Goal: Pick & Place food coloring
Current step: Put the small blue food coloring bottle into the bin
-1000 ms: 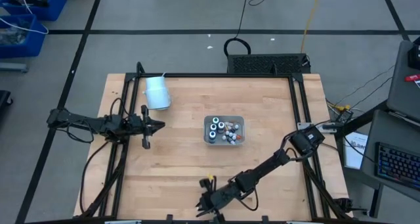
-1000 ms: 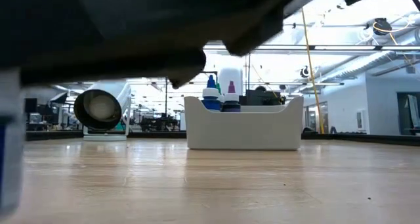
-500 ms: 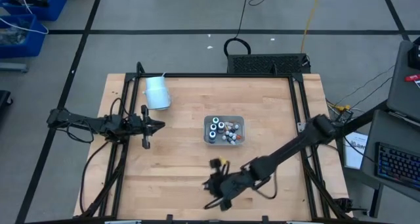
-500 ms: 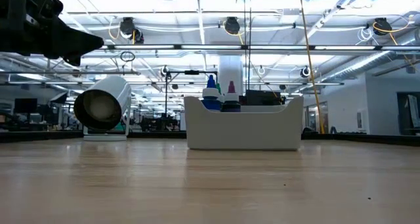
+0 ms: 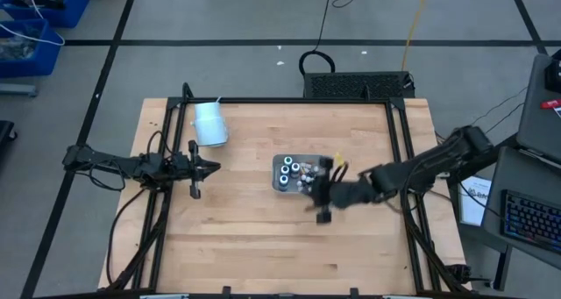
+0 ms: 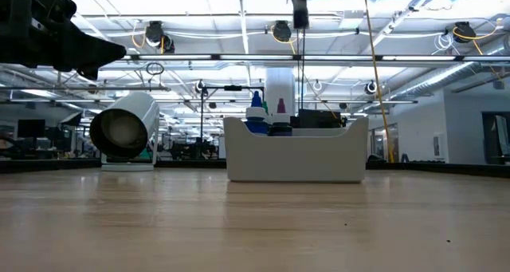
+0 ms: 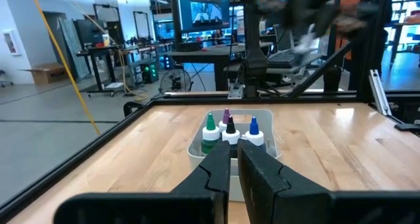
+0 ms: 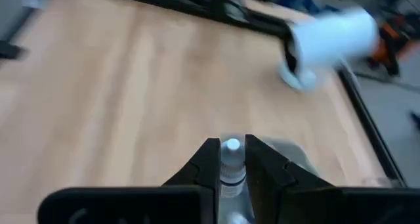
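The right gripper (image 5: pixel 321 196) has swung up from the table's near edge and now hangs just beside the grey-white rectangular tray (image 5: pixel 299 174), its fingers pinching a small whitish bottle with a white cap (image 8: pixel 230 159). The other little food coloring bottles (image 5: pixel 292 170) sit in that tray. The left gripper (image 5: pixel 208 167) hasn't budged, fingers pressed together, near the pale-blue-white cylindrical lamp-like thing tilted on its base.
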